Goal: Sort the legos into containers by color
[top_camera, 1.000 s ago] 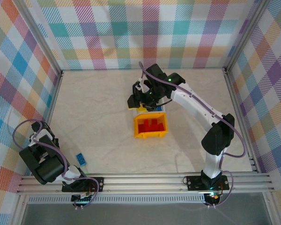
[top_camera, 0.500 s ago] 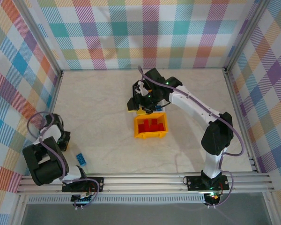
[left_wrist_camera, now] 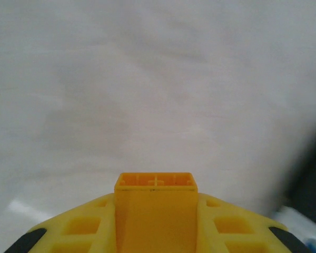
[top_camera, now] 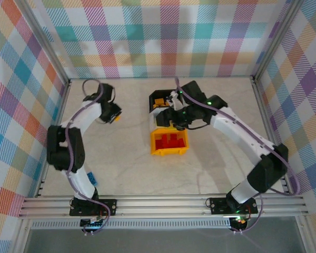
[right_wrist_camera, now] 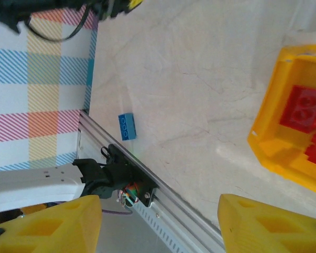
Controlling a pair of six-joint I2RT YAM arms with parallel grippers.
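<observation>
Yellow lego (left_wrist_camera: 155, 211) is pinched tight in the left gripper (top_camera: 114, 113), well off to the left of the containers (top_camera: 168, 153) and about level with the black bin (top_camera: 154, 95) at the row's far end, so I'd guess a straight carry rightward comes next. Right gripper (right_wrist_camera: 159, 216) hangs over the middle of the containers, fingers apart and empty, kinda in the way. One blue lego (top_camera: 91, 179) lies slantwise on the desk, well to the containers' near-left, closer to the left arm.
</observation>
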